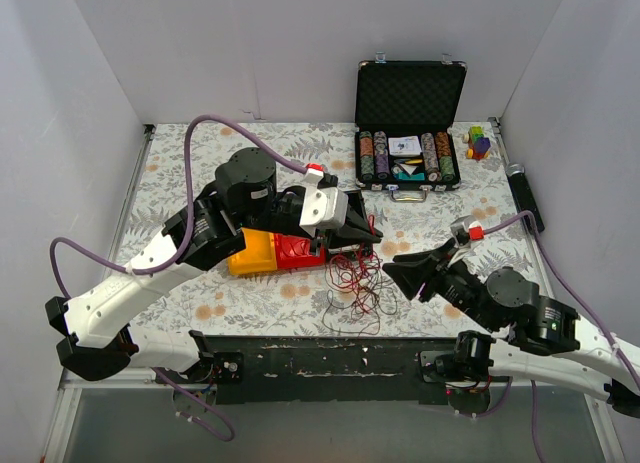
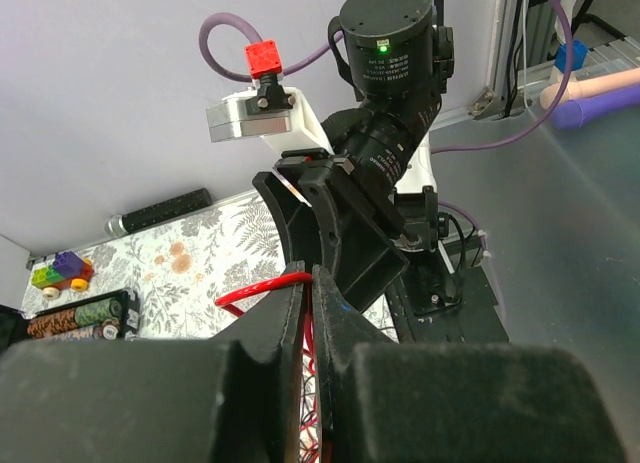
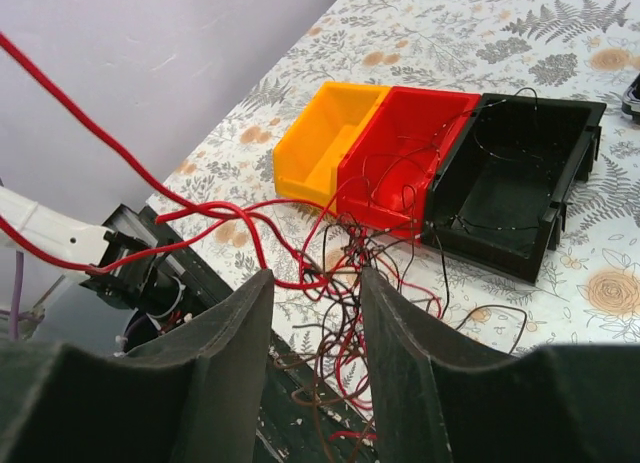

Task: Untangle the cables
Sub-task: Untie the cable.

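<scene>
The cables (image 1: 356, 278) are a loose tangle of thin red, dark and black strands hanging from my left gripper above the floral table near its front edge, beside the red bin. My left gripper (image 1: 372, 235) is above the tangle's far side. In the left wrist view it (image 2: 308, 283) is shut on a red cable (image 2: 255, 288) that loops out to the left of the fingertips. My right gripper (image 1: 400, 278) is open just right of the tangle. In the right wrist view its jaws (image 3: 318, 283) stand apart with the tangle (image 3: 350, 313) between and beyond them, and red strands run up to the left.
A yellow bin (image 3: 320, 133), a red bin (image 3: 410, 143) and a black bin (image 3: 520, 173) stand in a row behind the tangle. An open case of poker chips (image 1: 408, 113), toy blocks (image 1: 479, 141) and a black cylinder (image 1: 525, 198) sit at the back right.
</scene>
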Controlling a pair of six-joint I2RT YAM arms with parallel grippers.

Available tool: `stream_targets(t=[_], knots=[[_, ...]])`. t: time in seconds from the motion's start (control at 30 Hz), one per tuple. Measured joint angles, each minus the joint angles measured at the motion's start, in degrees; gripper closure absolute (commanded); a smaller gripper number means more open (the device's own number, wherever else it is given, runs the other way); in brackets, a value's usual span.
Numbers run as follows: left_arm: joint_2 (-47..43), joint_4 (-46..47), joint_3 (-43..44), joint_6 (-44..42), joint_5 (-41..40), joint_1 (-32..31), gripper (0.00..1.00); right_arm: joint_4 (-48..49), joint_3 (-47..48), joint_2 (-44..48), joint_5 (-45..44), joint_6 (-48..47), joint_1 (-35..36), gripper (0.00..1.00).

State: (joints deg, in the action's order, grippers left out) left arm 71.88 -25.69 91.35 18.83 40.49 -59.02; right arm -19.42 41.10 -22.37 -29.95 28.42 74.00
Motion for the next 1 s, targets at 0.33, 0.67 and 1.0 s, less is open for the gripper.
stream_targets(t=[0.33, 0.67, 1.0], knots=[[0.0, 0.4, 0.0, -0.1, -0.1, 0.0, 1.0, -0.1, 0.7, -0.4, 3.1, -3.3, 0.0, 0.34], [0.0, 0.5, -0.2, -0.5, -0.5, 0.0, 1.0, -0.2, 2.0, 0.1, 7.0, -5.2, 0.0, 0.33], [0.0, 0.6, -0.3, -0.5, -0.6, 0.0, 1.0, -0.1, 2.1, -1.0, 11.0, -6.3, 0.0, 0.37]])
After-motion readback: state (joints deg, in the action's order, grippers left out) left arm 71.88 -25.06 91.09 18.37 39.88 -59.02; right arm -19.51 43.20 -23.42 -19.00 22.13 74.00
